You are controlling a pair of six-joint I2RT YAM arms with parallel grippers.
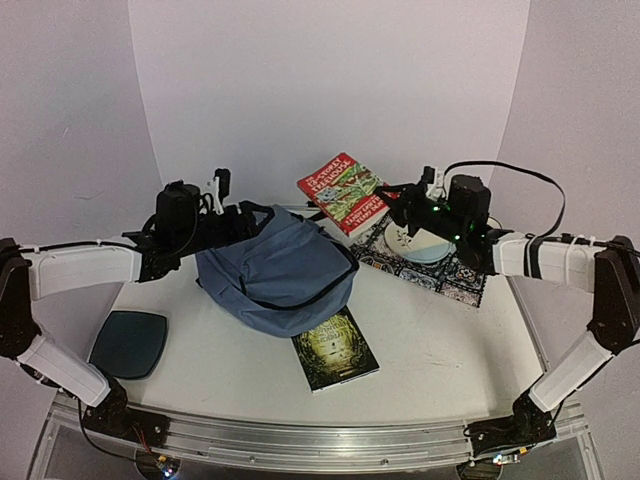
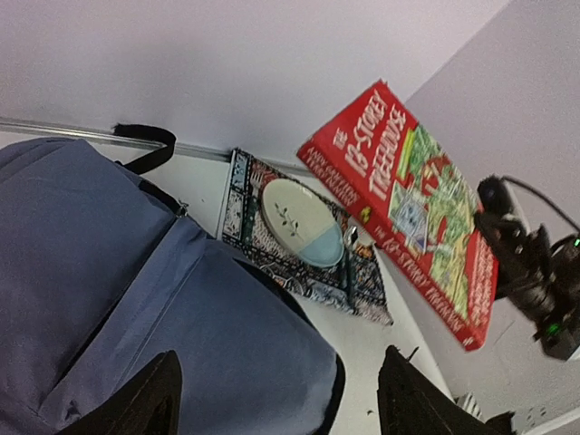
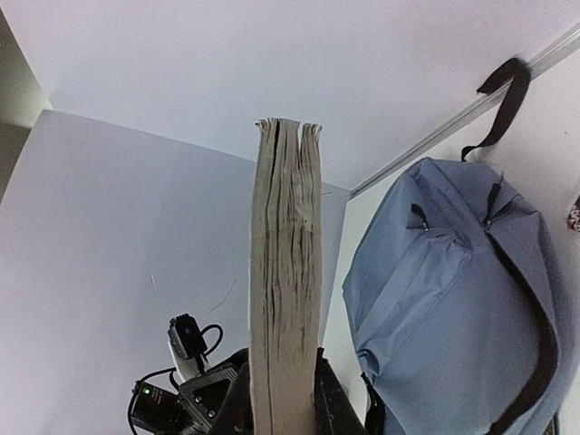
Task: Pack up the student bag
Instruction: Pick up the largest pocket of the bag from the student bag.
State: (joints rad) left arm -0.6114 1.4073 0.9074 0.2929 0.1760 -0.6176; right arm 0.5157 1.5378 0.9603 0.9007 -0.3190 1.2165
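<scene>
- The student bag (image 1: 275, 262), slate-blue with black zip lines, lies slumped on the white bench (image 1: 440, 340) a little left of centre. Its black carry loop (image 3: 501, 89) is at the end nearest the back wall.
- The left claw (image 2: 281, 362) hovers at the bag's upper left edge with its 2 fingers spread wide. Nothing sits between them (only blue fabric shows beneath), so it is released.
- The right claw (image 3: 285, 403) is clenched on one edge of the red 13-Storey Treehouse book (image 1: 343, 190). The book is held tilted, up off the bench, just beside the bag's far right end.
- In the right wrist view that book stands edge-on. Its yellowed page block rises straight up from between the fingers, with the bag to its right.
- A patterned placemat (image 1: 455, 275) lies at the right rear of the bench. A pale plate (image 2: 299, 222), cream with a light-blue part, rests on it.
- A 2nd book, a dark paperback (image 1: 335, 348) with a greenish-gold cover, lies flat on the bench just in front of the bag's near edge. Whether the 2 touch I cannot tell.
- A dark teal pad (image 1: 128, 343), a rounded square, lies flat near the bench's left front corner, well apart from the bag.
</scene>
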